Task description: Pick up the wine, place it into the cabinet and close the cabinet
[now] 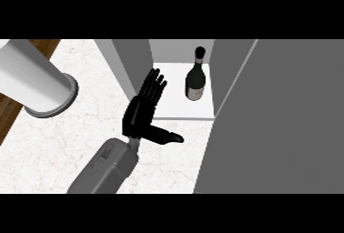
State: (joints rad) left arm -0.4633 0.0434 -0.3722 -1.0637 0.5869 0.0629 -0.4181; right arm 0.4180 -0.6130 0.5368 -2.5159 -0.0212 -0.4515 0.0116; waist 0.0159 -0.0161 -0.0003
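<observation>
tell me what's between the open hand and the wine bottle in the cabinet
Nothing. In the head view, only a bare strip of the cabinet's white floor separates the hand from the wine bottle standing inside.

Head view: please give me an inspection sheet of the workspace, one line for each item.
Surface: white marbled counter; wooden strip along its left edge.
Job's things: wine bottle stands upright inside the cabinet, on its white shelf; grey cabinet door at the right is open.
Clutter: large white cylinder at the upper left.
Hands: one hand, fingers straight, thumb out, beside the cabinet opening, holding nothing; which hand it is, cannot tell. No other hand shows.
Cables: nothing seen.
Surroundings: nothing seen.
</observation>
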